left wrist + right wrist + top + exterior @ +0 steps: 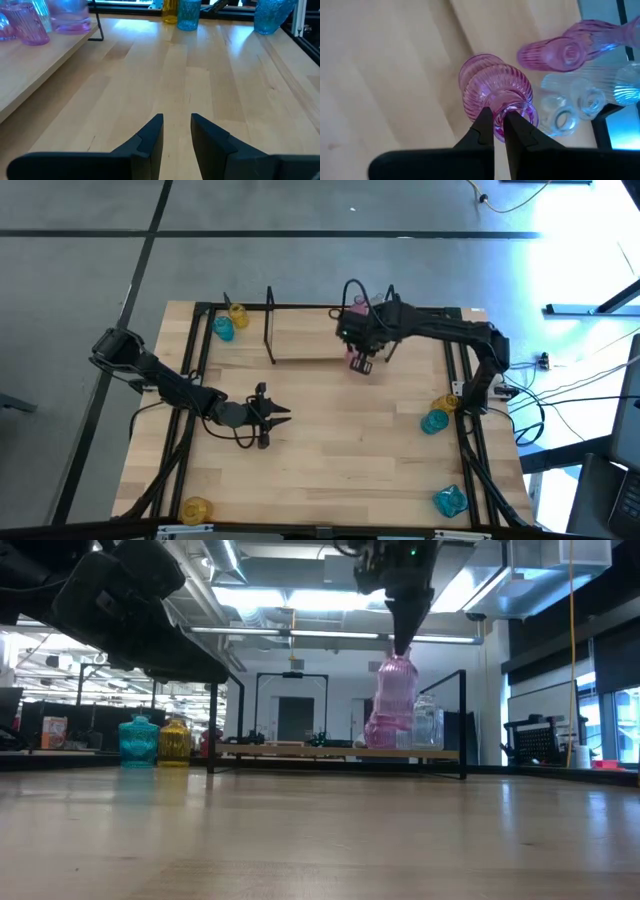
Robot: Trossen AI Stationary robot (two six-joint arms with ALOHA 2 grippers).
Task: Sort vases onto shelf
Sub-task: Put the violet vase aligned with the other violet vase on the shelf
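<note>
The wooden counter [330, 440] carries everything, with black rails along its edges. Toward its far side lies the shelf [305, 340], a low light-wood board with thin black wire uprights at each end. The right arm reaches in over the shelf's right end, and its right hand [499, 122] is clamped on the rim of a ribbed pink vase [487, 92], one finger inside the mouth and one outside; from the low camera the vase [392, 700] hangs upright from the fingers at the shelf's right end, though I cannot tell whether its base touches the board. Just beside it on the shelf stand another pink vase [565, 50] and some clear vases [580, 97]. The left arm waits over the near-left part of the counter, its left hand [177, 131] with fingers a little apart and nothing between them. At the far-left corner, outside the shelf, a teal vase [222, 329] and a yellow vase [238, 315] stand close together. Near the right rail sit a teal vase [435, 422] and a yellow one [446, 404], touching or nearly so. Another teal vase [450, 500] rests at the near-right corner, and a yellow vase [196, 509] at the near-left corner.
</note>
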